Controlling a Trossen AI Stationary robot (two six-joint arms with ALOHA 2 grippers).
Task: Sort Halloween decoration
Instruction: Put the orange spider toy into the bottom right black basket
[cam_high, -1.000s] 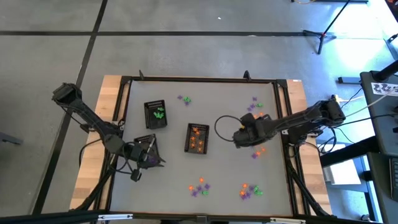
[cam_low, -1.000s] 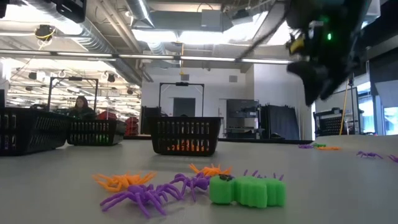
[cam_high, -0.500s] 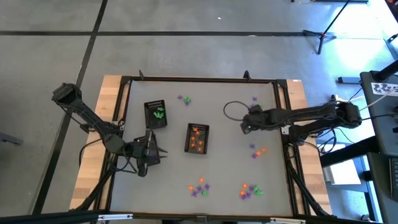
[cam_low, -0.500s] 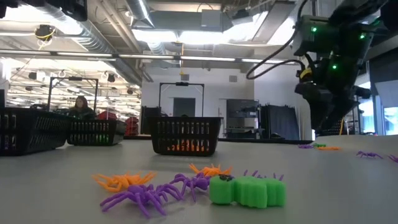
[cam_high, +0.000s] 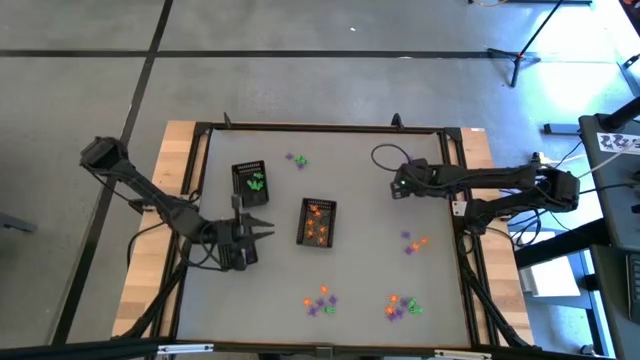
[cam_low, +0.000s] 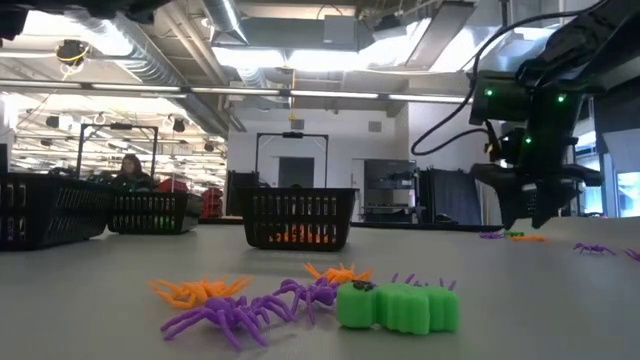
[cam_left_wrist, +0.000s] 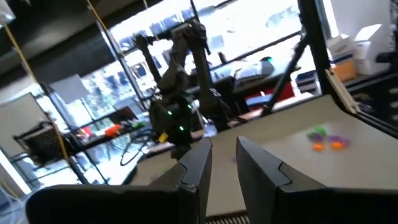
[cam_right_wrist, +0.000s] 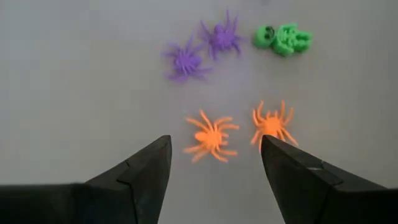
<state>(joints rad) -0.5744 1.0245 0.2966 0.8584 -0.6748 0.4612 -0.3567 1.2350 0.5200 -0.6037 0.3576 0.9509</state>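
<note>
Our right pincer (cam_right_wrist: 214, 171) hangs wide open and empty above two orange spiders (cam_right_wrist: 211, 137) on the counter (cam_high: 350, 260). Our left pincer (cam_left_wrist: 224, 165), narrowly parted, holds nothing beside the nearest tray (cam_high: 317, 221).

The left arm reaches in from the table's left edge, its links folded in a zigzag, and ends high over the left-centre of the table. The left gripper (cam_high: 262, 228) points toward the table's middle, its two dark fingers (cam_left_wrist: 194, 168) held apart with a narrow gap between them.

The right arm stretches almost straight from the right edge toward the far right part of the table, with a cable looping above its wrist. The right gripper (cam_high: 400, 184) hangs just above the surface, pointing down, its fingers (cam_right_wrist: 146, 167) spread wide. Green lights glow on its wrist in the low view.
</note>
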